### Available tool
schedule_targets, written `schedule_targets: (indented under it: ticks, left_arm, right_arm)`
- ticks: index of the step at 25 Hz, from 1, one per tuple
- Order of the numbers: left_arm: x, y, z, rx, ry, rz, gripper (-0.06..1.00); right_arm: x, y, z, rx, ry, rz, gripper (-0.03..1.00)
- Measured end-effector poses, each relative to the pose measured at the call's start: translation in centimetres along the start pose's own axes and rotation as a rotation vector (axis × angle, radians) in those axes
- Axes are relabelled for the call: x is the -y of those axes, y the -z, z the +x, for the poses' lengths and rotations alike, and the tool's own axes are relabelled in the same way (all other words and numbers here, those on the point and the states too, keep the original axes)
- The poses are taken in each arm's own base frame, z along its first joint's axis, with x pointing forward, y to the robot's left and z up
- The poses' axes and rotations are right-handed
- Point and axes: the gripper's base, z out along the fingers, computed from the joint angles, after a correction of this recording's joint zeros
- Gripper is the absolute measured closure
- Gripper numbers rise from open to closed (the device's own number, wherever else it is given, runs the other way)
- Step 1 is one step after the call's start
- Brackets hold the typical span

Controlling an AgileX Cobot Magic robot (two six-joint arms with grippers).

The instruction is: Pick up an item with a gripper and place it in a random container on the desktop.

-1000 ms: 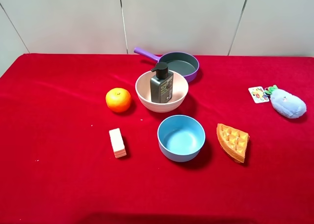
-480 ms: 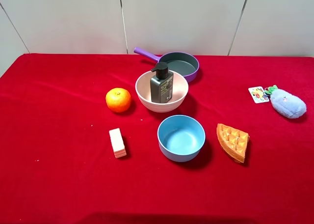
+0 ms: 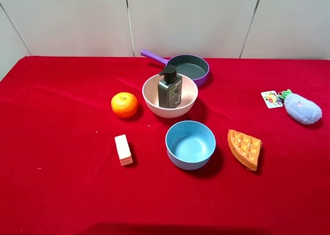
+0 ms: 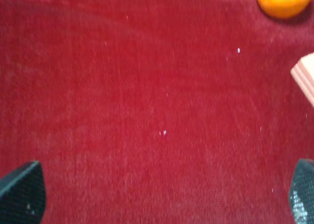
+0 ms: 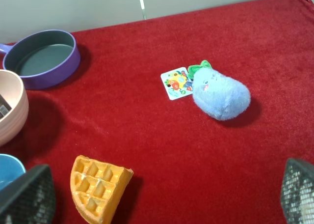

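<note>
The dark grey pump bottle (image 3: pixel 169 88) stands upright inside the pale pink ribbed bowl (image 3: pixel 154 103) at the middle of the red desktop (image 3: pixel 62 183). No arm shows in the exterior high view. In the left wrist view my left gripper (image 4: pixel 162 194) is open over bare red cloth, with only its dark fingertips (image 4: pixel 22 194) showing. In the right wrist view my right gripper (image 5: pixel 162 197) is open, its fingertips (image 5: pixel 27 197) wide apart, and the pink bowl's edge (image 5: pixel 12 111) shows with a bit of the bottle (image 5: pixel 4 106).
An orange (image 3: pixel 124 104) lies left of the pink bowl and a cream block (image 3: pixel 123 149) lies nearer the front. A blue bowl (image 3: pixel 190 144) sits in front of the pink bowl. A purple pan (image 3: pixel 192 68) is behind it. A waffle piece (image 3: pixel 245 148) and a blue plush toy (image 3: pixel 302 108) lie at the right.
</note>
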Motion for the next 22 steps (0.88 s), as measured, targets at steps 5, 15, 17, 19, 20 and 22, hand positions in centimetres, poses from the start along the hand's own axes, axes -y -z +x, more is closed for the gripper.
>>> schedule_targets:
  ticks: [5, 15, 17, 19, 20, 22]
  left_arm:
    - [0.08, 1.04, 0.99, 0.110, 0.001, -0.005, -0.05]
    - [0.09, 1.05, 0.99, 0.112, 0.002, -0.004, -0.05]
    - [0.09, 1.05, 0.99, 0.112, 0.002, -0.004, -0.05]
    - [0.09, 1.05, 0.98, 0.113, 0.002, -0.004, -0.05]
    - [0.09, 1.05, 0.98, 0.113, 0.002, -0.004, -0.05]
    - [0.08, 1.06, 0.97, 0.114, 0.002, -0.005, -0.05]
  right_arm:
    - [0.00, 0.00, 0.00, 0.000, 0.000, 0.000, 0.28]
    - [-0.01, 0.00, 0.00, 0.000, 0.000, -0.001, 0.28]
    - [-0.01, 0.00, 0.00, 0.000, 0.000, -0.001, 0.28]
    - [-0.01, 0.00, 0.00, 0.000, 0.000, -0.001, 0.28]
    - [-0.01, 0.00, 0.00, 0.000, 0.000, -0.001, 0.28]
    - [-0.01, 0.00, 0.00, 0.000, 0.000, -0.001, 0.28]
